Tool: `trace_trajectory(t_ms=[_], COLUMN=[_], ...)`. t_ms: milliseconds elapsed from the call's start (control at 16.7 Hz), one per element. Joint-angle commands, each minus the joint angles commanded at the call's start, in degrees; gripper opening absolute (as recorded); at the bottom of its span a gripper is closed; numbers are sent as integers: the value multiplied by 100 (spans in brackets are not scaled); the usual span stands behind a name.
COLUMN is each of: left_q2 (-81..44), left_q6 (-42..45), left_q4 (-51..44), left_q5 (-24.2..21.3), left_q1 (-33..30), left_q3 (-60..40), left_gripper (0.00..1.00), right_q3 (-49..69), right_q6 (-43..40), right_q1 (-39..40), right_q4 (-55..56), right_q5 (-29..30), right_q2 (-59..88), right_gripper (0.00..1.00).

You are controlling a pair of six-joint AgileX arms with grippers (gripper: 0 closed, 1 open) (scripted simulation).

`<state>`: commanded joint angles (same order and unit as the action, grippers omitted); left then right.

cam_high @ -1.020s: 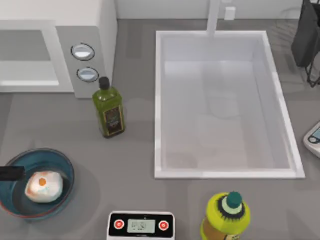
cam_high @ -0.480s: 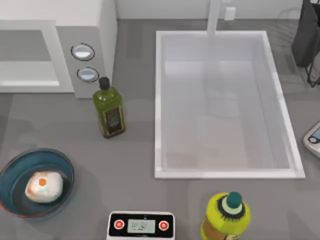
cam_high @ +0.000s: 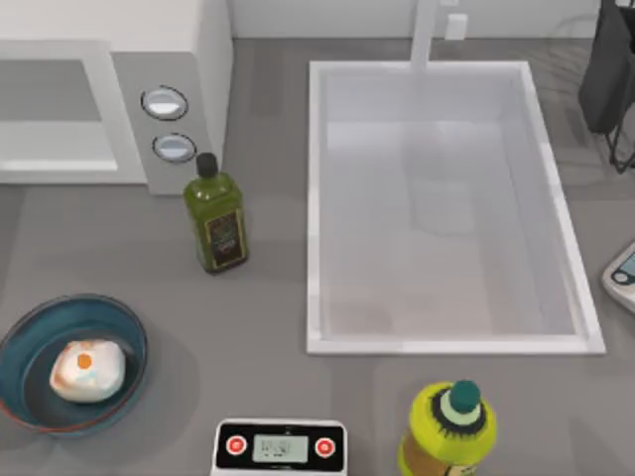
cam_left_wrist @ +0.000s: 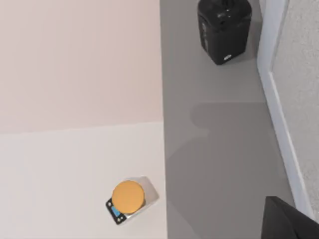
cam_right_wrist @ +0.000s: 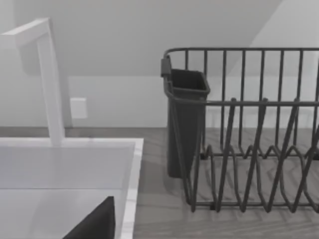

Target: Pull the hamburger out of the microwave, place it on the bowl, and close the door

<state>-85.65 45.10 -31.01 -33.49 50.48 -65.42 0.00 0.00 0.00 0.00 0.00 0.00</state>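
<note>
The hamburger (cam_high: pixel 87 370), a pale lump with orange patches, lies inside the blue bowl (cam_high: pixel 132 332) at the front left of the table. No gripper touches it. The white microwave (cam_high: pixel 203 59) stands at the back left, its knob panel (cam_high: pixel 169 129) facing front and its cavity showing open. In the left wrist view the door's white frame (cam_left_wrist: pixel 277 124) and speckled window (cam_left_wrist: pixel 304 69) run along one side, with a dark finger (cam_left_wrist: pixel 289 221) of my left gripper close by. A dark finger (cam_right_wrist: pixel 94 225) of my right gripper hangs over the sink's corner.
An olive-oil bottle (cam_high: pixel 216 223) stands just in front of the microwave's knob panel. A large white sink (cam_high: pixel 314 198) fills the middle. A white scale (cam_high: pixel 281 446) and a yellow-green bottle (cam_high: pixel 451 426) sit at the front edge. A dark dish rack (cam_right_wrist: pixel 249 139) stands at the back right.
A dark gripper tip that lay at the bowl's left edge one second ago has left the top view. The hamburger and bowl have not moved.
</note>
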Motion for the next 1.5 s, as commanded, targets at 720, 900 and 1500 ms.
trace_trajectory(t_ms=[720,900,1500], left_q2=[-1255,-1401,-1980], left_q6=[707,714,738], left_q4=[-1149,-759,1044], left_q5=[-457,-463,-487], left_q1=[881,890,921], left_q3=[-1107,-807,389], left_gripper=[0,0,0], right_q3=[0,0,0], right_q6=[0,0,0], right_q1=[0,0,0], right_q4=[0,0,0], right_q5=[0,0,0], right_q2=[0,0,0], right_gripper=[100,100,100])
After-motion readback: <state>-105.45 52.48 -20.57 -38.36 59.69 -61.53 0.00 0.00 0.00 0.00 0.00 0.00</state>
